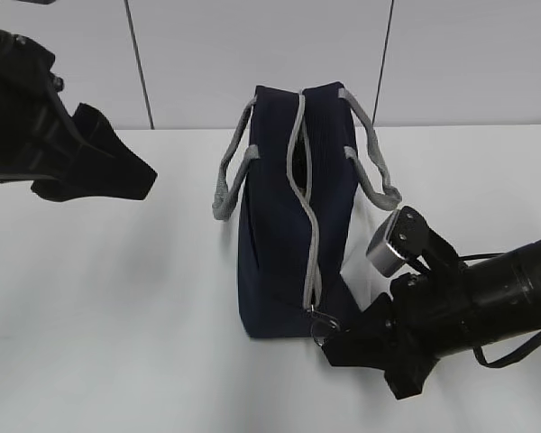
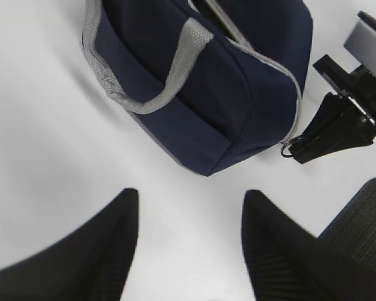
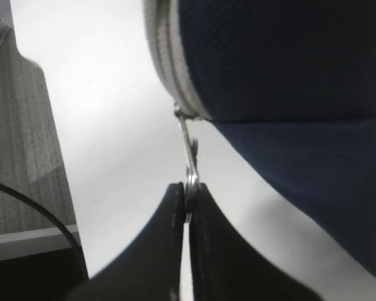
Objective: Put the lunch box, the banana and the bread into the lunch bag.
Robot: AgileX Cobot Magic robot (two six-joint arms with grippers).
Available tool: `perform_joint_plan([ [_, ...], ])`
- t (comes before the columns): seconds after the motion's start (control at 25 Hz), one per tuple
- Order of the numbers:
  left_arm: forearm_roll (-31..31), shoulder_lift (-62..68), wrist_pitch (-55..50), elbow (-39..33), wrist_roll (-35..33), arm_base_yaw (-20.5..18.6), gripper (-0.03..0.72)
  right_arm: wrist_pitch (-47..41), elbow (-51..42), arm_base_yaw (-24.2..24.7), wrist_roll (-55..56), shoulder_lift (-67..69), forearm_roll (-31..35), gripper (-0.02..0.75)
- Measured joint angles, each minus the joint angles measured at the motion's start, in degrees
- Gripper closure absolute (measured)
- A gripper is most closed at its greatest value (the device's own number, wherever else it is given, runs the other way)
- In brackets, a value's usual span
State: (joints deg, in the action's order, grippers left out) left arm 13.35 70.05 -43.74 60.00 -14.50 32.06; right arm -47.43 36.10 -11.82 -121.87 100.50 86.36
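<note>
The navy lunch bag stands upright in the middle of the white table, its grey zipper running along the top and down the near end. It also shows in the left wrist view and the right wrist view. My right gripper is shut on the metal ring pull at the bag's near lower corner. My left gripper is open and empty, raised above the table to the left of the bag. The lunch box, banana and bread are out of view.
Grey webbing handles hang off both sides of the bag. The right arm lies low across the front right of the table. A white wall with dark seams stands behind the table.
</note>
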Motion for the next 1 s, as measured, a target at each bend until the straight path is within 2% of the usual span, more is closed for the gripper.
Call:
perform_joint_plan([
  [0.32, 0.0, 0.0, 0.0, 0.0, 0.0, 0.0, 0.309, 0.75, 0.0, 0.0, 5.44, 0.0, -3.68, 0.754],
  [1.0, 0.26, 0.0, 0.05, 0.0, 0.0, 0.0, 0.309, 0.66, 0.1, 0.0, 8.32, -10.53, -4.5, 0.754],
])
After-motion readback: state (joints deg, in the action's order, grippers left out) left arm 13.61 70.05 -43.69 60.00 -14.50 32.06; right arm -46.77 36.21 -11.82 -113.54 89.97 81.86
